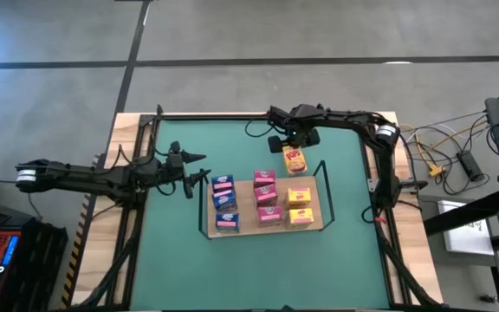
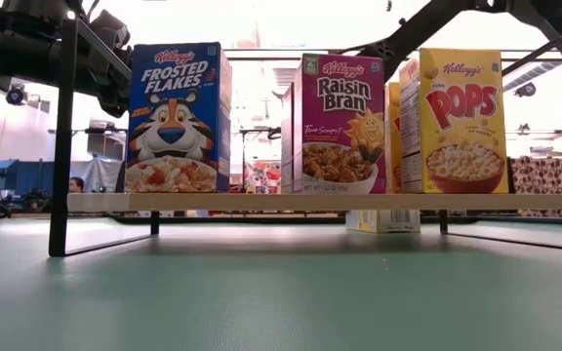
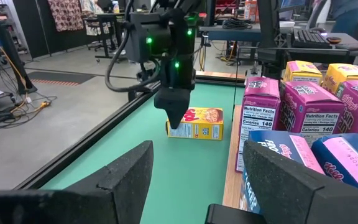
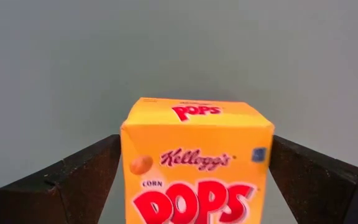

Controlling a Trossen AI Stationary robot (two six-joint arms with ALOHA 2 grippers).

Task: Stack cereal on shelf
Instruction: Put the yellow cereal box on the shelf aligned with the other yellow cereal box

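Yellow Corn Pops box (image 1: 294,159) lying on green tabletop is straddled by right gripper (image 1: 294,146), fingers wide, no grip; left gripper (image 1: 199,168) partly open, empty, beside shelf (image 1: 322,186).

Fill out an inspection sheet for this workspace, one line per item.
Surface: green tabletop, wood border.
Job's things: shelf carries blue, pink and yellow cereal boxes standing upright; one yellow Pops box lies flat on the tabletop beyond the shelf.
Clutter: nothing seen.
Grippers: right claw open, astride the lying Pops box, not closed; left claw empty, partly open, beside the shelf's left end.
Cables: loose leads right of the table.
Surroundings: concrete floor; workshop behind.
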